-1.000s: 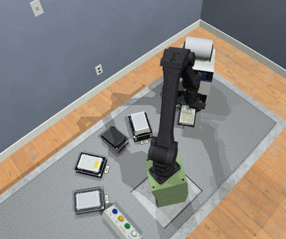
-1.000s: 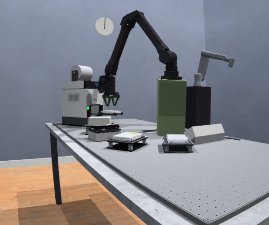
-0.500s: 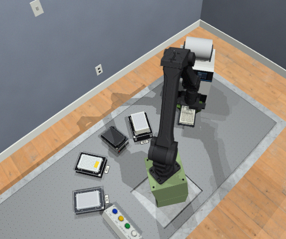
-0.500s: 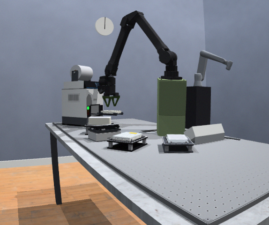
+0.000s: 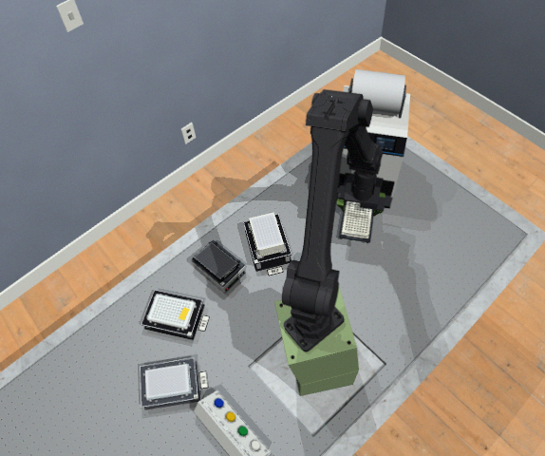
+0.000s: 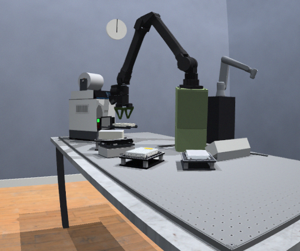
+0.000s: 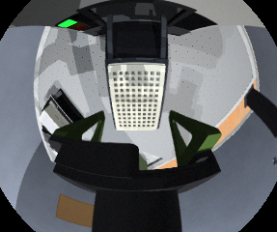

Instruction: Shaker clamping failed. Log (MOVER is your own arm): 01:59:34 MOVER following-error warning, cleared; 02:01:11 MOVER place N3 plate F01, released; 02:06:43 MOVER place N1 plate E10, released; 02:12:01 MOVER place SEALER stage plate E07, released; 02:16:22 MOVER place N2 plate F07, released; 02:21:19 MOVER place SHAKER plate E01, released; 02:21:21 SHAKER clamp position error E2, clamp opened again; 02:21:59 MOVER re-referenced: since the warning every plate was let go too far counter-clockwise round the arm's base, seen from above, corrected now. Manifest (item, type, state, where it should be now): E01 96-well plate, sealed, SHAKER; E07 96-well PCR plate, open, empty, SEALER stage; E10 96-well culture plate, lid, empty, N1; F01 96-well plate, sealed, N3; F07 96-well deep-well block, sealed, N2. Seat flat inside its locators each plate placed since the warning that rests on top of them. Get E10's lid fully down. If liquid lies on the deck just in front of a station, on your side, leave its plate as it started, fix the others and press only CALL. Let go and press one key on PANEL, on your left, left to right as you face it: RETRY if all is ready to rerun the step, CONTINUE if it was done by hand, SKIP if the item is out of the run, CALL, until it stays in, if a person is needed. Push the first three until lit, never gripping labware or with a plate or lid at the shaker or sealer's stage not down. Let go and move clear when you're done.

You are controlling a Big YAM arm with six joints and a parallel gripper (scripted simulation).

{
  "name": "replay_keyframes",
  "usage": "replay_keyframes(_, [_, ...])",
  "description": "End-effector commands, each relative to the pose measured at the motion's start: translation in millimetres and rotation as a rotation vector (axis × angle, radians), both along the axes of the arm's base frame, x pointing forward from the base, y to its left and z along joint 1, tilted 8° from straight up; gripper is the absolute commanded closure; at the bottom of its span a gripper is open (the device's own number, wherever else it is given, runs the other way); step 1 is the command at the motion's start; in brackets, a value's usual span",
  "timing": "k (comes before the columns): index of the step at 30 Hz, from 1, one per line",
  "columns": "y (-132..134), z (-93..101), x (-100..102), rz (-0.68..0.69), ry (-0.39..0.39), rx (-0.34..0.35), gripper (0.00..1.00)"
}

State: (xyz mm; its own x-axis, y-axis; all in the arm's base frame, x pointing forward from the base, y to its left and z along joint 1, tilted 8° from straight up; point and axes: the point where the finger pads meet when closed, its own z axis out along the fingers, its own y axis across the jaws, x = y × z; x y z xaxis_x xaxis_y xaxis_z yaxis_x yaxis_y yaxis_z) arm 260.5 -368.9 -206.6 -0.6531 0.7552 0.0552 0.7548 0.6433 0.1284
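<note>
Open white PCR plate (image 7: 136, 96), wells empty

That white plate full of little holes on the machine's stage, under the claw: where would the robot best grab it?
Probably by its two long side walls, from straight above. The PCR plate lies flat, long axis pointing away from the sealer, and the open gripper hangs above its near end, one finger on each side. The well-filled top offers no hold.
</note>
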Motion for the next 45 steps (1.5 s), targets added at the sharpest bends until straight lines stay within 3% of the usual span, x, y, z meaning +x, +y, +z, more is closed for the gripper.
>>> replay_keyframes(1, [-12,6.2,7,-0.004,-0.014,-0.020,0.00])
replay_keyframes(18, [-12,6.2,7,-0.004,-0.014,-0.020,0.00])
replay_keyframes(20, [-4,15.9,-1,-0.010,-0.022,-0.030,0.00])
replay_keyframes(45, [85,53.7,-65,-0.007,-0.018,-0.027,0.00])
